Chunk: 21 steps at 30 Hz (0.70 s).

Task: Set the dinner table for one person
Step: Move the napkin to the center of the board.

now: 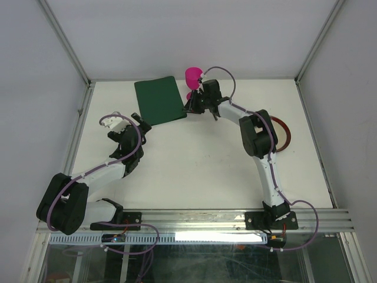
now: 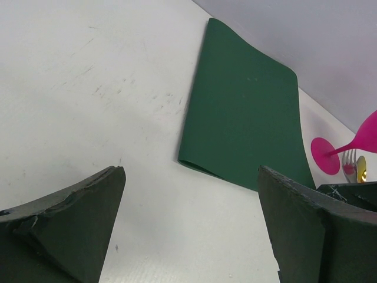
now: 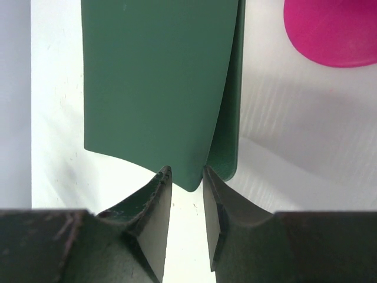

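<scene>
- The left gripper (image 2: 191, 170) is held wide apart with nothing between its jaws. In its wrist view only the inner faces of the two fingers are seen, cut off by the lower edge.
- The green placemat (image 1: 159, 100) is laid at 11 o'clock from the middle of the white table (image 1: 194, 171). In the top view its corner at 5 o'clock is covered by the right gripper (image 3: 185, 171).
- In the right wrist view that corner is seen between the partly open jaws. The mat edge beside it is curled up off the table.
- The pink glass (image 1: 193, 75) is stood at 12 o'clock, just beside the mat's right edge. Its foot is partly hidden behind the right gripper in the top view.
- A fork (image 2: 350, 160) and a yellow-gold piece (image 2: 361, 168) are glimpsed only in the left wrist view, at 3 o'clock of the glass foot. They are half hidden by a finger, and what the yellow-gold piece is cannot be told.
- A red-rimmed plate (image 1: 284, 131) is set at 3 o'clock, with its left half blocked by the right arm's elbow.
- Counted: two arms, one placemat, one glass, one plate and one fork.
</scene>
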Tool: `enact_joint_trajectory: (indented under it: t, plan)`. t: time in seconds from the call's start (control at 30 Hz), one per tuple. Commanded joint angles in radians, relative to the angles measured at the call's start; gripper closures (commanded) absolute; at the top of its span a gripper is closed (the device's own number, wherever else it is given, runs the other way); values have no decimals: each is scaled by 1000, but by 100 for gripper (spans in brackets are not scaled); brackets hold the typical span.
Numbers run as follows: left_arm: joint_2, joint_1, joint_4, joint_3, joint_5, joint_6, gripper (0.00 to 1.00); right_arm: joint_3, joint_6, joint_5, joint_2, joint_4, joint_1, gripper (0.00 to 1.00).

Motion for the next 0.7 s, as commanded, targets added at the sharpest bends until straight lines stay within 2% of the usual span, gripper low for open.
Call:
enact_joint_trajectory:
  t: [0.0, 0.53, 0.67]
  plan:
    - [-6, 9, 40, -11, -5, -14, 1, 60, 19, -31, 6, 63, 10, 69]
    - [-9, 9, 43, -17, 1, -28, 1, 1, 26, -22, -27, 91, 28, 72]
    - [-10, 9, 39, -16, 4, -31, 1, -21, 33, -23, -33, 106, 29, 77]
